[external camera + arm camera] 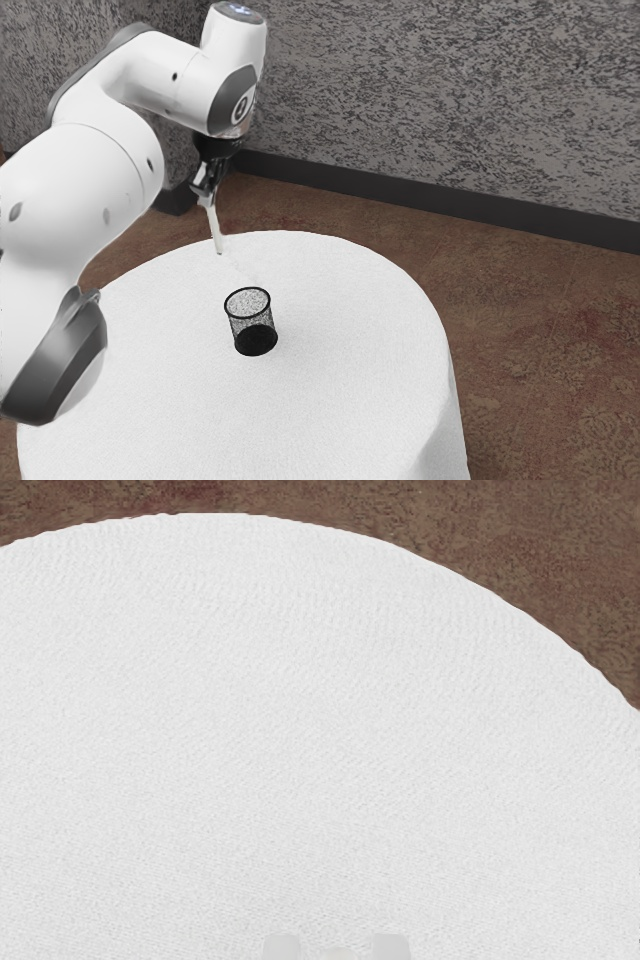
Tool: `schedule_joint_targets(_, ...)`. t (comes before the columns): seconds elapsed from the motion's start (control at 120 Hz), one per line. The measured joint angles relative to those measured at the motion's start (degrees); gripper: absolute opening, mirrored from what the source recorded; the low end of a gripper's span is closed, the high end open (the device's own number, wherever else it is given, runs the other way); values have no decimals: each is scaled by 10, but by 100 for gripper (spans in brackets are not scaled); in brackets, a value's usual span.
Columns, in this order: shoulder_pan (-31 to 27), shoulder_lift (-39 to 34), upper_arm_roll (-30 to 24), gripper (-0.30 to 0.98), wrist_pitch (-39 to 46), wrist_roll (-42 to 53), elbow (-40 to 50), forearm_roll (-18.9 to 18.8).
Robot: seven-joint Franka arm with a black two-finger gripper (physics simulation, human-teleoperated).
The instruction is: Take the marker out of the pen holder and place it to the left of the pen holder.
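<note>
My gripper (207, 196) is up near the table's far edge in the exterior view, shut on the white marker (215, 230). The marker hangs down at a slight tilt, its lower tip clear of the cloth. In the wrist view the gripper (336, 947) appears as two pale fingertips at the lower edge, with the marker's pale end (335, 954) between them. A black mesh pen holder (254, 338) stands upright on the table, nearer the exterior camera than the marker, and looks empty.
The round table has a white cloth (340, 400); its curved rim also crosses the wrist view, with brown floor (590, 570) beyond. A grey textured wall (450, 90) with a dark baseboard stands behind the table.
</note>
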State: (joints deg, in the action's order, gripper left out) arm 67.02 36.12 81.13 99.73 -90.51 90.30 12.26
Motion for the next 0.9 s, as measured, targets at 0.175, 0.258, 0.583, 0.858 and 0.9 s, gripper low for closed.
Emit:
schedule_joint_targets(0.175, -52, 8, -24, -10, 29, 9, 29, -93)
schedule_joint_targets(0.258, -68, 24, -39, -10, 64, 13, 65, -123)
schedule_joint_targets(0.583, -135, 155, -95, -10, 258, 29, 128, -167)
schedule_joint_targets(0.858, -155, 191, -101, -10, 314, 37, 142, -171)
schedule_joint_targets(0.9, -162, 196, -106, -10, 318, 38, 142, -170)
